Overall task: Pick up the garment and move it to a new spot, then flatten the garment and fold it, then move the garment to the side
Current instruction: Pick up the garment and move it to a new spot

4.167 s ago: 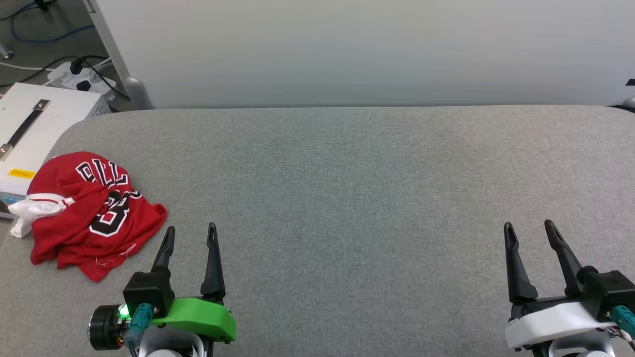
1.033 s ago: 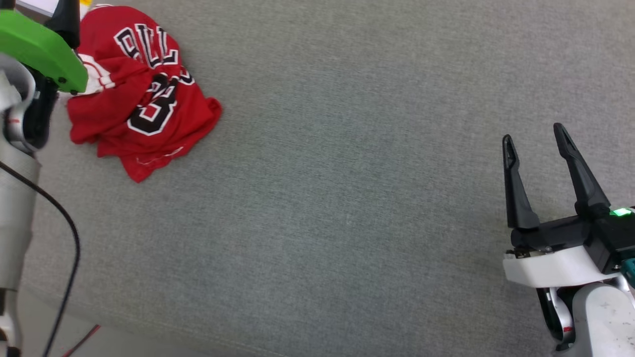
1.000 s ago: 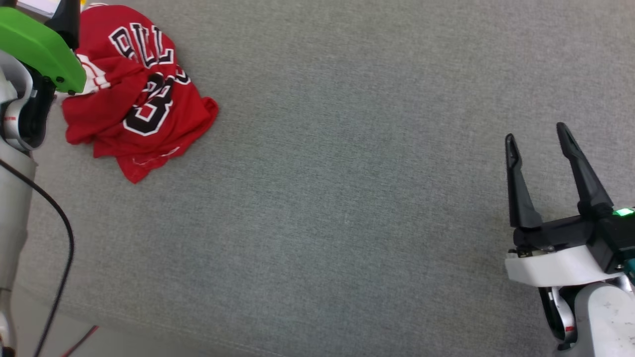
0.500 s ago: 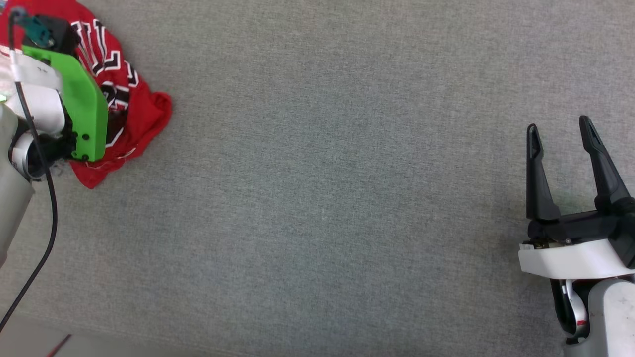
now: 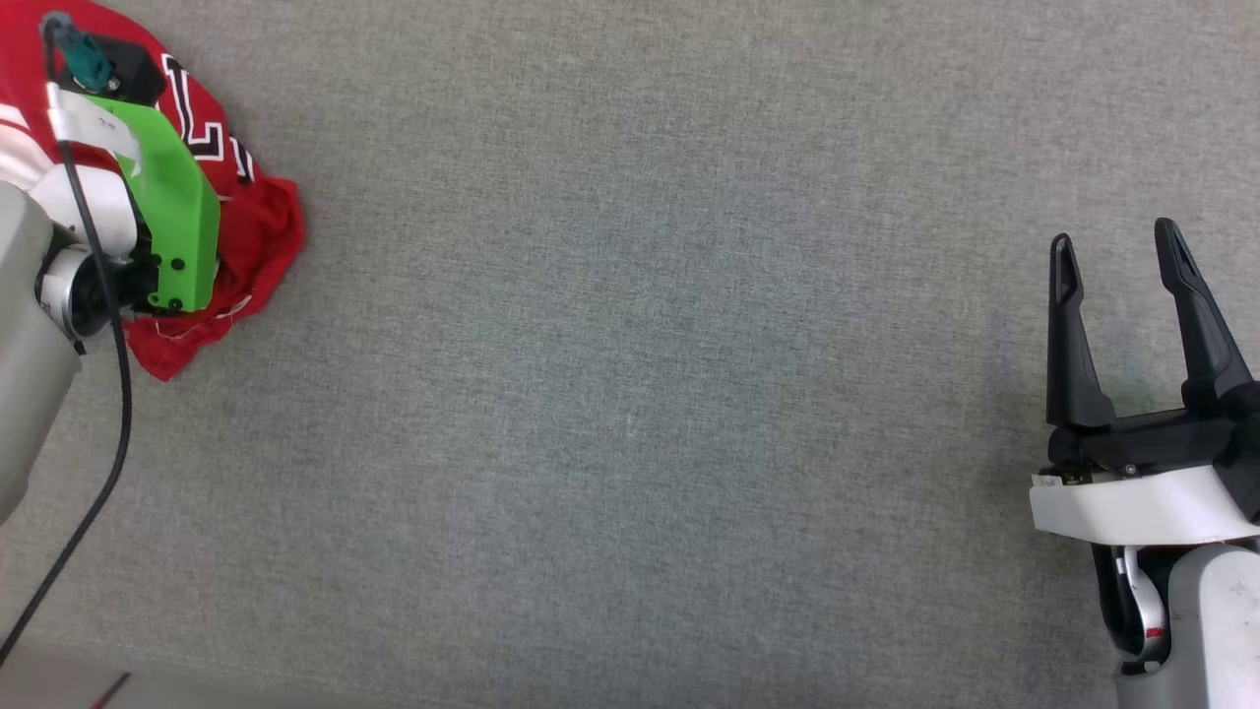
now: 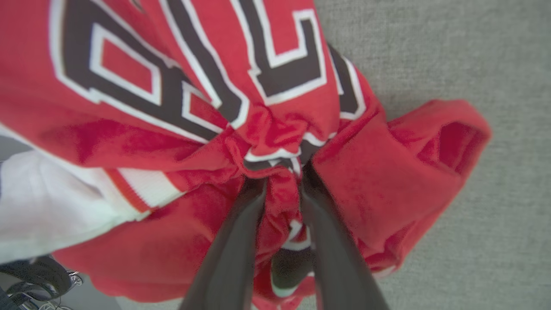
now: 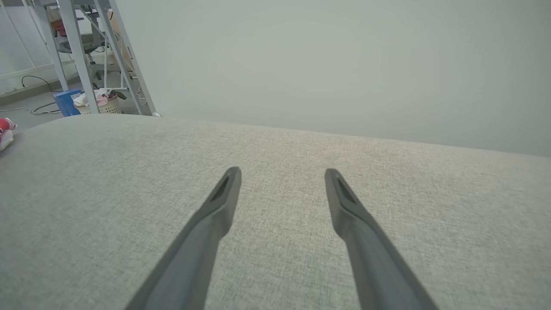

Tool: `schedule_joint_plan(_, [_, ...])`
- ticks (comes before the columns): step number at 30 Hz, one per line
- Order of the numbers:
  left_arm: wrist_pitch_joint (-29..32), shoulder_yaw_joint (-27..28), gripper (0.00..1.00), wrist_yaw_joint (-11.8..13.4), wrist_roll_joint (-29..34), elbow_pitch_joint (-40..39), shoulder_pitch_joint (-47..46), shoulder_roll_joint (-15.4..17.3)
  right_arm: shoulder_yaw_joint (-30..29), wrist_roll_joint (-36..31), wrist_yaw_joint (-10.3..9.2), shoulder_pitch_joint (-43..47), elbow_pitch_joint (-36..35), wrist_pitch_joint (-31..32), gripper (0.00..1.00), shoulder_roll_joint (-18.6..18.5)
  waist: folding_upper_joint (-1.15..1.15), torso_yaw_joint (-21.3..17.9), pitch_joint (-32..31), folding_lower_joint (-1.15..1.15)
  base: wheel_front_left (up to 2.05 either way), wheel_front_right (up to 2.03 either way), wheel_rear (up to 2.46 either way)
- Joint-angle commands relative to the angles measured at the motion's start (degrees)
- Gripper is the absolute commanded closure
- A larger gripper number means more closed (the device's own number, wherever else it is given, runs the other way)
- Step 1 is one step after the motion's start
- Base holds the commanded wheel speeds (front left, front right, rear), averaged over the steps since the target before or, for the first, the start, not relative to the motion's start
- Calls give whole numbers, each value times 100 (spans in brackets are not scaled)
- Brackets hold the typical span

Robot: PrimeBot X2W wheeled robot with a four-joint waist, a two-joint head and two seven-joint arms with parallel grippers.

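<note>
The garment (image 5: 264, 212) is a crumpled red jersey with black, white-edged lettering, lying at the far left of the grey table. My left arm's green wrist cover (image 5: 175, 222) hangs over it and hides the fingers in the head view. In the left wrist view the left gripper (image 6: 282, 172) points down into the garment (image 6: 172, 64), its two fingers drawn close with a bunched fold of red cloth pinched between them. A white sleeve (image 6: 47, 206) shows at the left. My right gripper (image 5: 1114, 246) stands open at the right, over bare table, nothing between its fingers (image 7: 224, 202).
The grey padded table (image 5: 640, 394) stretches wide between the two arms. Its front edge runs along the lower left (image 5: 59, 679). A black cable (image 5: 103, 423) hangs by my left arm. Beyond the table are a pale wall (image 7: 344, 64) and a metal frame (image 7: 82, 56).
My left gripper has come down onto the garment and its fingers have closed on a fold of it. The head camera has shifted. The right gripper stays open.
</note>
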Motion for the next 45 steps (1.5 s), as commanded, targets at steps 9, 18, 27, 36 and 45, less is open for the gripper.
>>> schedule_joint_plan(9, [-1356, -414, 100, -16, 237, -229, -213, 15, -89, 244, -4, 81, 151, -34, 0, 30, 0, 55, -722, 0, 0, 0, 0])
schedule_joint_plan(18, [-2102, -985, 100, -16, 697, -1012, -809, -77, -63, 628, -4, 276, 289, -34, 0, 32, 0, -80, -1362, 0, 0, 0, 0])
schedule_joint_plan(27, [-2444, -1537, 100, -16, 893, -1769, -1185, -682, -142, 852, -4, 394, 332, -34, 0, 33, 0, -673, -1578, 0, 0, 0, 0])
schedule_joint_plan(36, [-2623, -2007, 100, -16, 994, -2104, -1158, -1592, -301, 1027, -4, 493, 343, -34, 0, 33, 0, -1381, -1542, 0, 0, 0, 0])
schedule_joint_plan(45, [-2342, -2112, 100, -16, 1519, -2142, -33, -2658, -437, 1109, -4, 488, 327, -34, 0, 33, 0, -1636, -1324, 0, 0, 0, 0])
